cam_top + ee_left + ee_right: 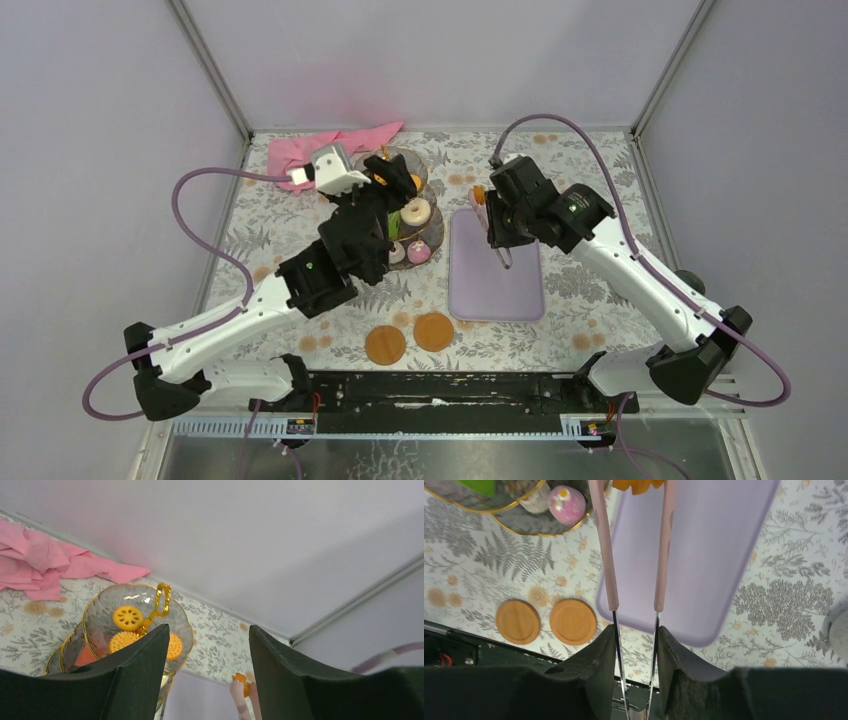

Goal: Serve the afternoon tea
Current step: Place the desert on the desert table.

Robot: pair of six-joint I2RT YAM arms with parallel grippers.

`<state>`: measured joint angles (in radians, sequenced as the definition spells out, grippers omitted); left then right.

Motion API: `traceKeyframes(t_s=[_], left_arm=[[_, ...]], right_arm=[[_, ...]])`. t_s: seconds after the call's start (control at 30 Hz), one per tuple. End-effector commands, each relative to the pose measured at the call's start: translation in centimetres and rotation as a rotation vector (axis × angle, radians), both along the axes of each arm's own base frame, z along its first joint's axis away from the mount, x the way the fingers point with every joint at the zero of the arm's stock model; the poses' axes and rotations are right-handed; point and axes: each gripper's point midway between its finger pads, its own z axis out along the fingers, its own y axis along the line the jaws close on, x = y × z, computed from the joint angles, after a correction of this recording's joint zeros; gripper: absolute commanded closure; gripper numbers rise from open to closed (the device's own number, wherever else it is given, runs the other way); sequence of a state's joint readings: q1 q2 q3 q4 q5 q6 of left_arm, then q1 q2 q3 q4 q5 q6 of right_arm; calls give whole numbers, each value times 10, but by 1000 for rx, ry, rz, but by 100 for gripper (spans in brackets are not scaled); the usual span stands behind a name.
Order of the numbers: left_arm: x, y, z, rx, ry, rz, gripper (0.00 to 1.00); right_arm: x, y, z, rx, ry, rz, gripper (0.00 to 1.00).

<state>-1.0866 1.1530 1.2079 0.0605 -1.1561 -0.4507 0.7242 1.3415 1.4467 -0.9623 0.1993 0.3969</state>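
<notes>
Back centre crowded: three-tier stand [408, 210] just beside lilac tray [497, 285], narrow gap between. Left gripper [207, 630], jaws apart and empty, hangs at stand's top tier, gold loop [161, 599] just ahead. Right gripper [636, 630], clamped on pink tongs [606, 555], blocks tray's far end. Two wooden coasters [385, 344] occupy front centre. Pink cloth [335, 145] fills back left. Open table [600, 290] right of tray.

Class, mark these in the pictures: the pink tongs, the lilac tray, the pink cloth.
pink tongs [603, 545]: right wrist view, on one pink arm.
lilac tray [495, 295]: top external view, bare near part.
pink cloth [40, 562]: left wrist view, bunched middle.
</notes>
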Motion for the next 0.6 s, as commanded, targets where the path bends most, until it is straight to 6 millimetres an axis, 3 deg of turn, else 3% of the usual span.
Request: traceKeyframes(t_s=[0.0,0.27,0.57], left_arm=[[15,13,5,-22,24,9,33],[49,38,-1,-44,68,40,33],[69,67,-19,-83,118,65,33]], right_arm=[[14,10,35,1,-71,16,75],[40,46,77,39,-136,43,75],[71,97,91,56,-162,77,74]])
